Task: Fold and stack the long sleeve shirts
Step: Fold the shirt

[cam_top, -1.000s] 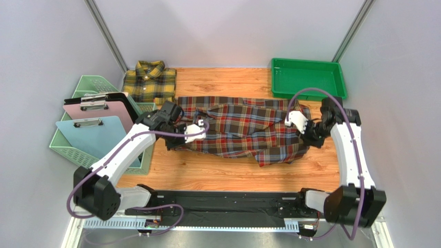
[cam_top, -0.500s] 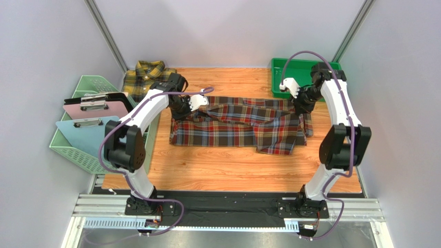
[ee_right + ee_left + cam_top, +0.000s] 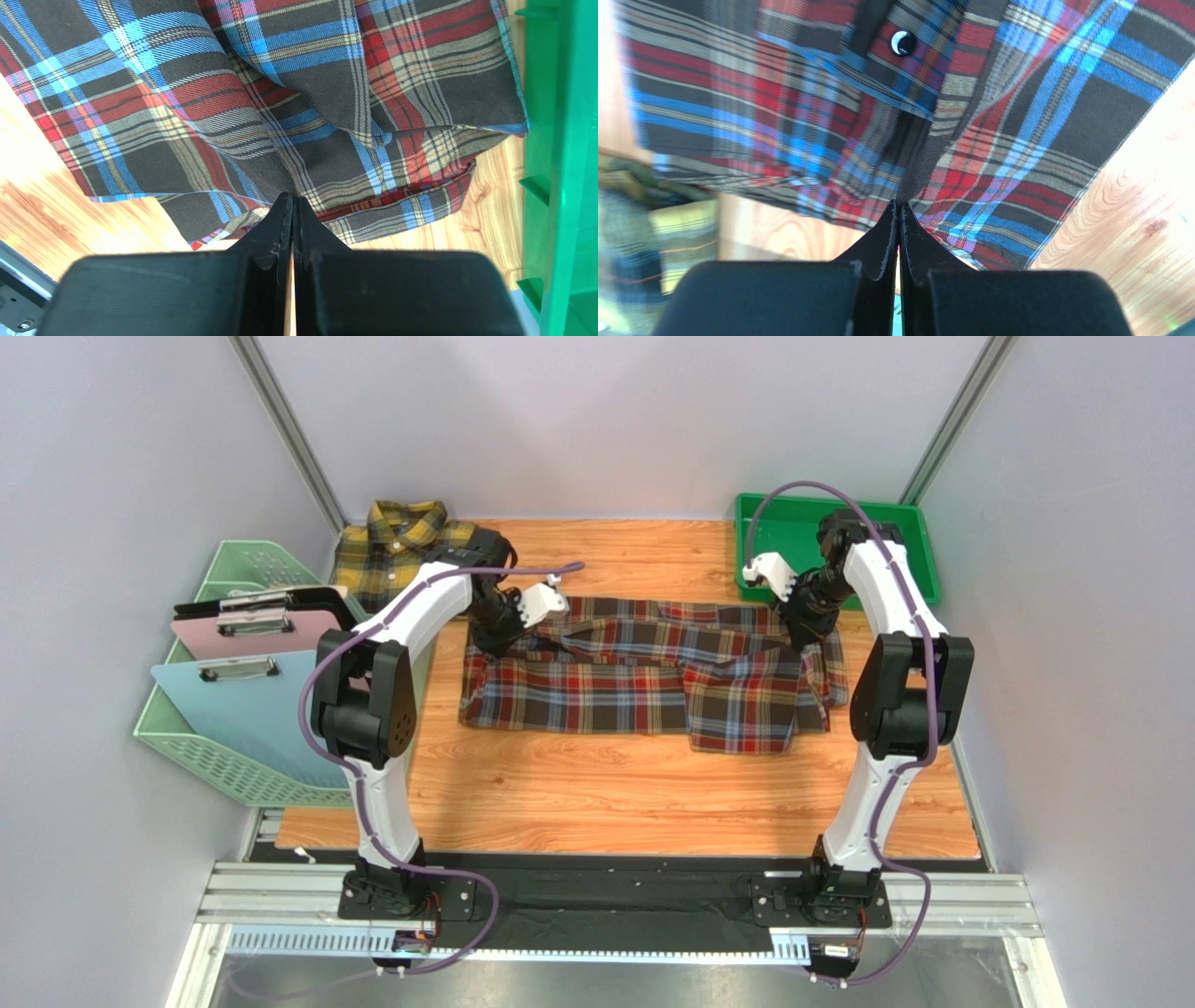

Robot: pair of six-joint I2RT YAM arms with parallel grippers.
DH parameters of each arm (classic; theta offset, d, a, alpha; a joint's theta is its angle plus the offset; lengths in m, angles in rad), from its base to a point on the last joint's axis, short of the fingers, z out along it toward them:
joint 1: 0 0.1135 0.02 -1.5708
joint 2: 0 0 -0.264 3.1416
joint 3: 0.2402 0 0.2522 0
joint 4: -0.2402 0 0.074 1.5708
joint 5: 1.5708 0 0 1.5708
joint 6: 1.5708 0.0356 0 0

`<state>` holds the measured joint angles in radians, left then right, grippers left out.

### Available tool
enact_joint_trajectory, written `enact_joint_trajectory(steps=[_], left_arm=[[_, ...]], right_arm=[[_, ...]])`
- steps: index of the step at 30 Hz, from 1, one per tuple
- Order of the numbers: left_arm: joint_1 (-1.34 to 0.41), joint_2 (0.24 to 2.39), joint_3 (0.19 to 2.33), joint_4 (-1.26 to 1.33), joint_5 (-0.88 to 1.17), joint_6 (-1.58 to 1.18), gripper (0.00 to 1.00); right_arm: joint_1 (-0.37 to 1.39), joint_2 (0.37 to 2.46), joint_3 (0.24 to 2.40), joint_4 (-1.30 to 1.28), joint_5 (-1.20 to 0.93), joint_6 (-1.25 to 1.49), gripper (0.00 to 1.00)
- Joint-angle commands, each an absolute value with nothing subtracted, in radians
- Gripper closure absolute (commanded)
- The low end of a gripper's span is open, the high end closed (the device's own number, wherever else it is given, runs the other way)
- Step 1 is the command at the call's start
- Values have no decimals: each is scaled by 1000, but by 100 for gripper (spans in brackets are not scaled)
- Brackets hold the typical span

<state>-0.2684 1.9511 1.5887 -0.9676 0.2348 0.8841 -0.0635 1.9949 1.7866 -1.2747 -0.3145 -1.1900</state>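
You have the red, brown and navy plaid flannel shirt spread on the wooden table top, just left of the green plastic tray and slightly nearer the arm bases than it. The left gripper is pinched tight on cloth at the shirt end farthest from the tray. The right gripper is likewise clamped on the shirt's edge just beside the tray. Each hold looks, in my judgement, like a thin bite at the fingertips, so a hard or uneven pull could slip one corner free and skew the fold. The right arm works close against the tray, so cloth could catch its rim or the tray could be knocked. A loose flap hangs out on the side away from the tray's far wall and may bunch under the next fold. The yellow and dark check flannel shirt lies folded well left of the tray, near the left arm, which could drag it. Count: two shirts, one tray, two grippers, and three clipboards (pink, blue, black) in a pale green mesh basket far left of the tray.
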Motion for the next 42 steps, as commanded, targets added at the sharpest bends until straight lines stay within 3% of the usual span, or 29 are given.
enact_joint_trajectory(steps=[1,25,28,31,35,36,37,38,39,41,42], left_arm=[[-264,1940,1667,-989,273,879,100],[-261,2057,1664,-913,189,859,100],[-258,2068,1684,-913,169,818,100],[-238,2071,1695,-911,187,756,100],[-232,2057,1677,-904,195,724,100],[-232,2054,1671,-897,193,719,100],[-232,2049,1669,-896,183,713,93],[-233,2039,1669,-899,175,700,78],[-229,2027,1669,-905,172,692,73],[-222,1965,1651,-914,196,657,63],[-218,1938,1637,-922,219,649,60]], right_arm=[[-83,1950,1793,-1269,-313,-1209,100],[-83,2063,1755,-1181,-244,-1069,100],[-89,2068,1784,-1206,-238,-1019,94],[-113,2052,1812,-1209,-273,-962,100],[-124,2049,1827,-1207,-304,-916,100],[-121,2054,1825,-1212,-290,-905,92],[-120,2057,1833,-1226,-278,-900,86],[-120,2063,1836,-1255,-269,-894,80],[-124,2060,1839,-1270,-255,-873,69],[-161,2043,1839,-1317,-265,-842,64],[-176,2022,1838,-1339,-311,-822,56]])
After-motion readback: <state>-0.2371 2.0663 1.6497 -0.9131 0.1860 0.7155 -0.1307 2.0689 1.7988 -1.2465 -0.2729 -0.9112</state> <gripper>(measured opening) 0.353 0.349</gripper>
